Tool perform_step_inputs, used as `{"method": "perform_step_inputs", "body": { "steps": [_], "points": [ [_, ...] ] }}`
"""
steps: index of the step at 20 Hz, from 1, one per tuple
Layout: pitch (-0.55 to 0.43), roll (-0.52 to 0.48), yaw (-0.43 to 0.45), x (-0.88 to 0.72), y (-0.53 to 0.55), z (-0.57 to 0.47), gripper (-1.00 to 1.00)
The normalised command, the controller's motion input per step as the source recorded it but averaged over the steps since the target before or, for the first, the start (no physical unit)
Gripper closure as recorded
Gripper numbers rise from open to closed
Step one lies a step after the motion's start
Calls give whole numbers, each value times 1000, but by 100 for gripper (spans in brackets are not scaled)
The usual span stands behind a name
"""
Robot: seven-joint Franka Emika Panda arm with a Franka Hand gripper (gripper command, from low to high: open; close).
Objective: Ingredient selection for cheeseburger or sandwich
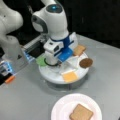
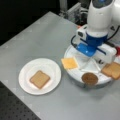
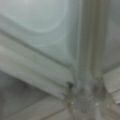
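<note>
A round white divided tray (image 1: 50,75) (image 2: 75,75) holds the ingredients: an orange cheese square (image 1: 69,76) (image 2: 69,63), a brown round patty (image 1: 86,63) (image 2: 90,78), a tan bread square (image 1: 79,50) (image 2: 112,70) and green lettuce (image 1: 41,60). My gripper (image 1: 60,65) (image 2: 93,56) reaches down into the tray's middle, mostly hidden under the white and blue hand. In the wrist view only the tray's white dividers (image 3: 85,50) show, very close. On the white plate (image 1: 60,106) (image 2: 25,72) the sandwich is a single tan bread slice (image 1: 81,113) (image 2: 39,79).
My white arm base (image 1: 12,42) stands at a front view's left, with an orange item (image 1: 10,79) below it. A metal rail (image 1: 32,43) runs behind the tray. A black perforated surface (image 2: 15,110) borders the grey table.
</note>
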Motion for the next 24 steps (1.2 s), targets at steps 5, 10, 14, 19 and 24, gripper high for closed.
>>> {"method": "perform_step_inputs", "body": {
  "steps": [5, 10, 14, 19, 24],
  "points": [
    [-133, -142, 115, -164, -2, -100, -100],
    [-141, -128, 112, -161, -7, -98, -100],
    [-156, -125, 124, -149, 6, -108, -100],
    [-162, -133, 156, -148, 7, -109, -100],
    [-165, -158, 186, -152, -7, -113, -100]
  ]
}}
